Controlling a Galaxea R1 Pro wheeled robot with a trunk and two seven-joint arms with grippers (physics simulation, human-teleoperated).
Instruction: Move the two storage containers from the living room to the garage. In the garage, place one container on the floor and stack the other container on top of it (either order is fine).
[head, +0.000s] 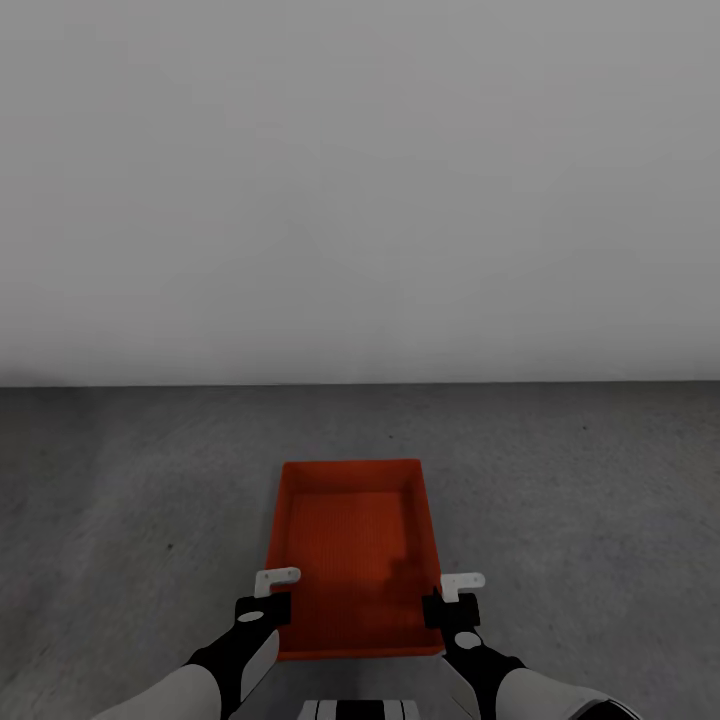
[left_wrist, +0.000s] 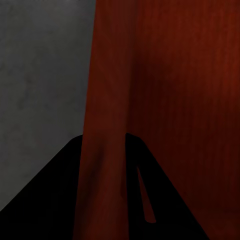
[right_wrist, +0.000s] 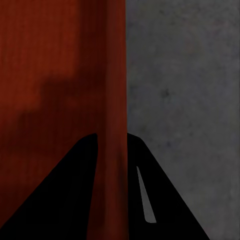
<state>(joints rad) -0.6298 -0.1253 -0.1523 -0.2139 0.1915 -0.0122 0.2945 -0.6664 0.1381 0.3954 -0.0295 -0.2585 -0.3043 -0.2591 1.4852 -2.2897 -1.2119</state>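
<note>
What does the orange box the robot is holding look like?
Below the pale grey wall, over the dark concrete floor, sits the storage container. It is a shallow, open-top orange-red bin, gripped by the left gripper and right gripper; nothing else is colourful.

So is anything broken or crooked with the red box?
Nothing stands out. The orange-red container looks whole and empty, sits square to the grey wall over the concrete floor, and the left tool and right tool each straddle a side wall.
</note>
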